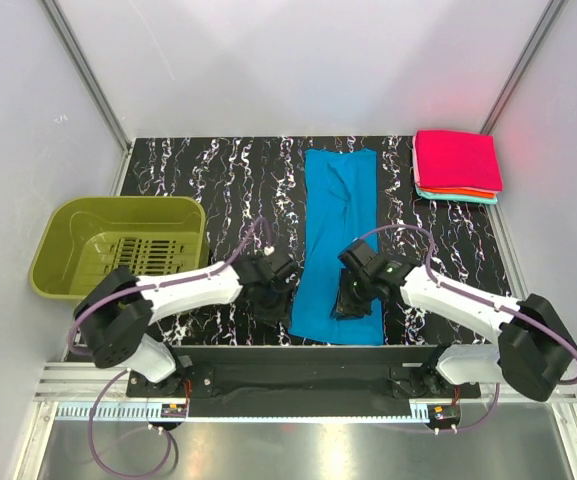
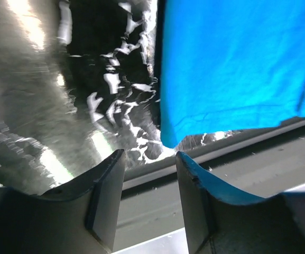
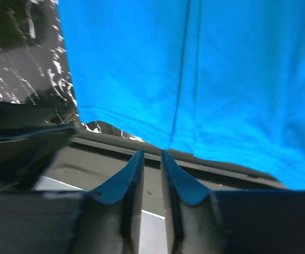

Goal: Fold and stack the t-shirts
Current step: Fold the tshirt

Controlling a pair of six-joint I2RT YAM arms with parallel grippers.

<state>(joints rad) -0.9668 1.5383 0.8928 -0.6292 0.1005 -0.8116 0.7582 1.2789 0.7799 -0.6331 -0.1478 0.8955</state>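
Observation:
A blue t-shirt [image 1: 340,235], folded lengthwise into a long strip, lies flat down the middle of the table. My left gripper [image 1: 273,303] is low beside the shirt's near left corner. In the left wrist view it is open and empty [image 2: 149,154], with that corner [image 2: 169,138] just beyond the fingertips. My right gripper [image 1: 349,303] is over the shirt's near hem. In the right wrist view its fingers [image 3: 151,154] are almost together, with a narrow gap and no cloth seen in it. The hem [image 3: 141,124] lies just past the tips. A folded stack [image 1: 456,165], pink on top, sits at the back right.
An olive-green basket [image 1: 63,240] stands on the table's left side. The table's near metal rail [image 2: 237,159] runs close to both grippers. Bare black marbled tabletop [image 1: 218,185] lies left of the shirt. White walls close in the sides and back.

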